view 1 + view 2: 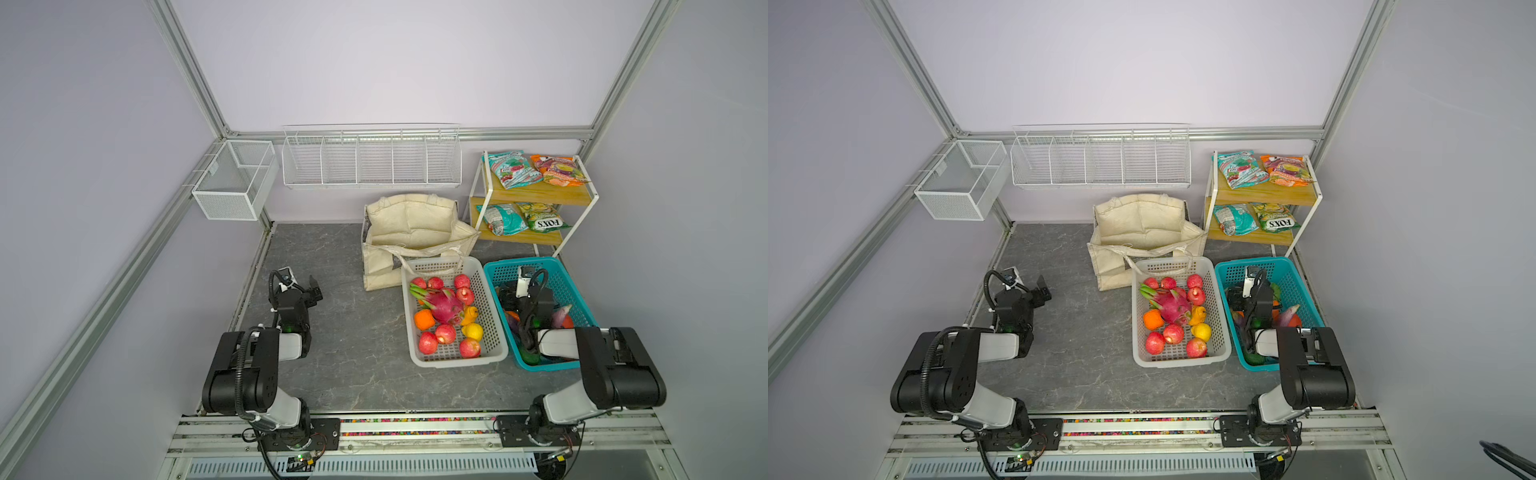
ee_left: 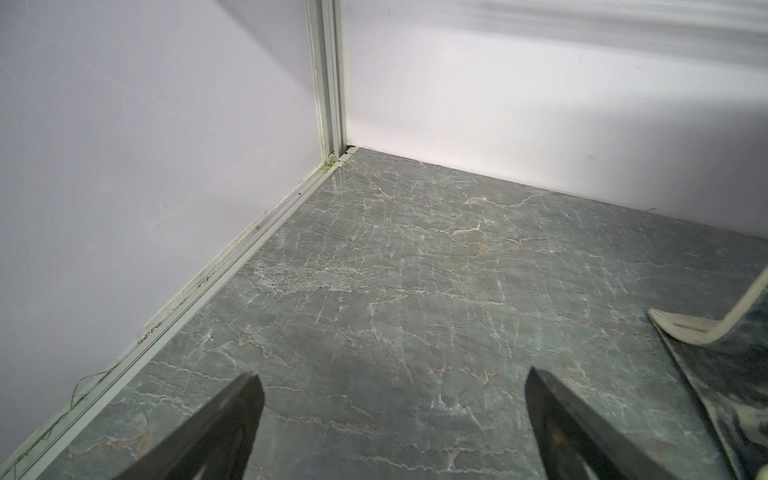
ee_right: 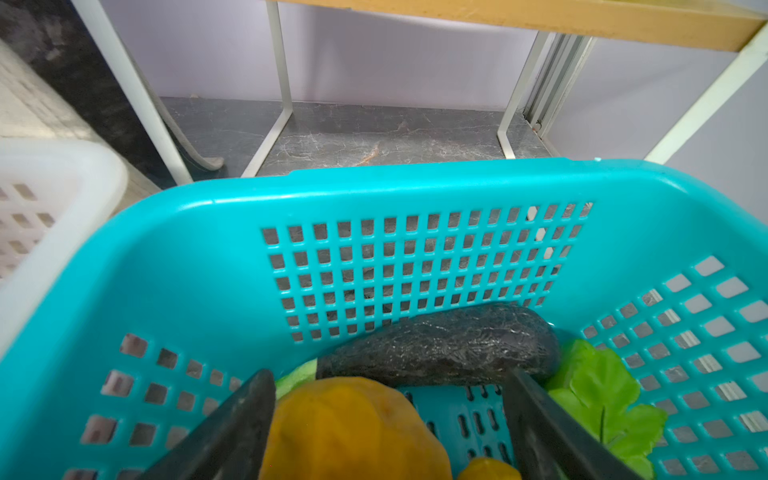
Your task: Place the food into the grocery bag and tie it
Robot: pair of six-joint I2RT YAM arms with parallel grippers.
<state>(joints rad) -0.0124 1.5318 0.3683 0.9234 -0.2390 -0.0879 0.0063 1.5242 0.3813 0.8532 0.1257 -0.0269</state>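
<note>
The grocery bag, soft cream canvas, is slumped open at the back of the grey marbled surface, just behind the white perforated basket where the pink dragon fruit is piled among round red pieces. The left hand is held low over bare surface, spread wide and empty. The right hand is dipped into the teal basket, spread, with a matte orange-brown piece between its tips.

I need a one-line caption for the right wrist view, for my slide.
Open right claw inside the teal basket, over an orange-brown toy fruit, next to a dark purple piece.
</note>
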